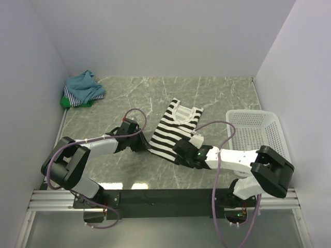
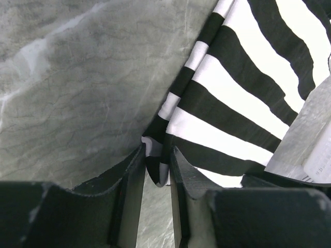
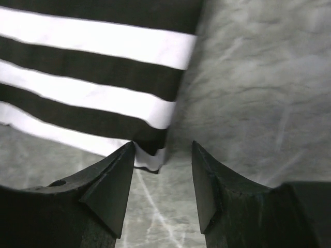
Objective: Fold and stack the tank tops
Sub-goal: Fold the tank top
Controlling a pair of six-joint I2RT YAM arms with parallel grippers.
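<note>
Striped tank top [image 2: 232,98] corner between left jaws, wrist view only

Left arm [image 1: 98,146]: black joints, grey link. Right arm [image 1: 235,157]: white links, black joints, green light [image 1: 199,153]. Purple cable [image 1: 135,109] loops off each. Left hand [image 2: 156,155], right hand [image 3: 163,150]: black wedge fingers. Black base bar [image 1: 165,197].

No text, brand or number is legible in any of the three views. The only trace of print is a few faint dark lines on a white label [image 2: 316,169] at the right edge of the left wrist view, too small and blurred to make out.
</note>
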